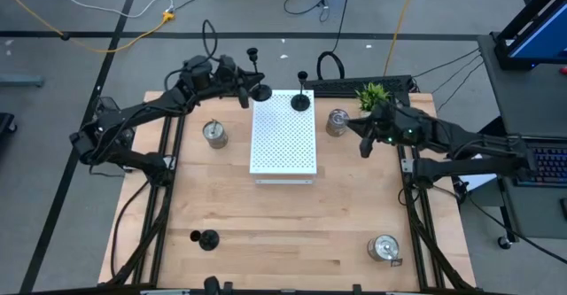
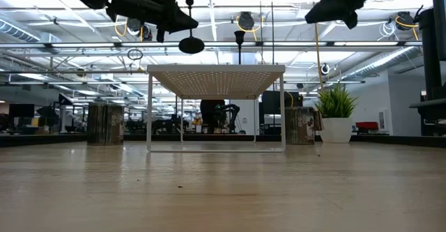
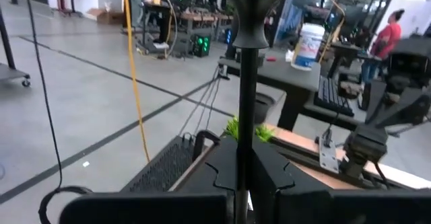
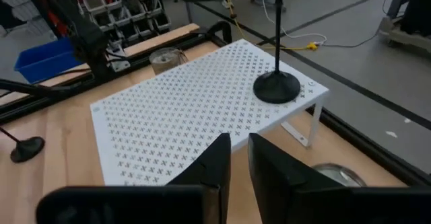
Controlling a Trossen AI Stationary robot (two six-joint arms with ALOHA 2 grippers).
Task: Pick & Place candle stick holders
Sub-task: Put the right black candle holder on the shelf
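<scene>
Closest to my left wrist camera, the black candle holder's stem runs straight up between the left gripper fingers, clamped tight, so I'm carrying it upright. From overhead the left gripper hovers just off the white perforated board's far left corner, the holder's round base hanging above that edge (the low view shows it clear of the top). One black holder already stands on the board's far right corner. The open spot lies rightward and nearer from my gripper. The right gripper waits beside a silver-glass holder, fingers narrowly apart, holding nothing.
</scene>
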